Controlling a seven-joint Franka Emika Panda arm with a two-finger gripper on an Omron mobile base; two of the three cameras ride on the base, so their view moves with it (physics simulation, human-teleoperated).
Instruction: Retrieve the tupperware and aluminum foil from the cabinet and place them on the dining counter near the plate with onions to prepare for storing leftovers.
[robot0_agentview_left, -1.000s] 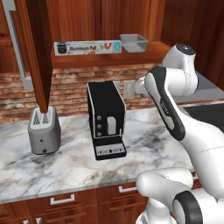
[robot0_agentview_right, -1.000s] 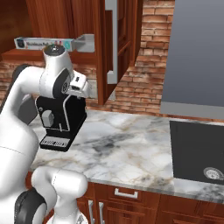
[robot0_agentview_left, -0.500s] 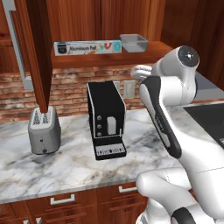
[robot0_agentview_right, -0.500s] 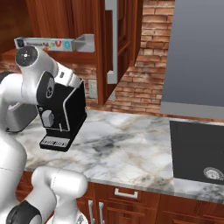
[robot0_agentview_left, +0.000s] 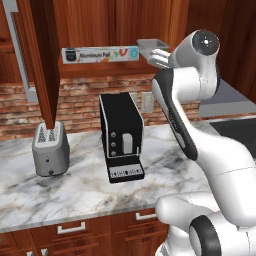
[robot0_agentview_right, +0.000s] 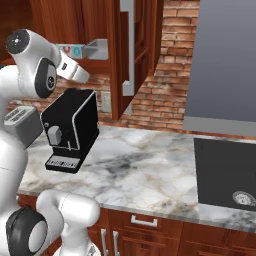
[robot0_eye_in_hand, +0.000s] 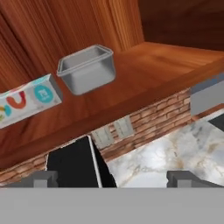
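Left base view: foil box (robot0_agentview_left: 100, 54) and tub (robot0_agentview_left: 151, 46) lie side by side on the open cabinet (robot0_agentview_left: 45, 60) shelf above the coffee machine (robot0_agentview_left: 121, 136) and toaster (robot0_agentview_left: 50, 148); the arm is raised toward the tub.
Right base view: tub (robot0_agentview_right: 96, 49) near the door handle (robot0_agentview_right: 126, 47).
Hand view: claw (robot0_eye_in_hand: 113, 178) spread wide, empty, short of the tub (robot0_eye_in_hand: 86, 69); foil box (robot0_eye_in_hand: 27, 101) just beside it.

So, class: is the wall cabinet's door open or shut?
Open: the cabinet door swings out edge-on, leaving the foil box and plastic tub on the shelf exposed.
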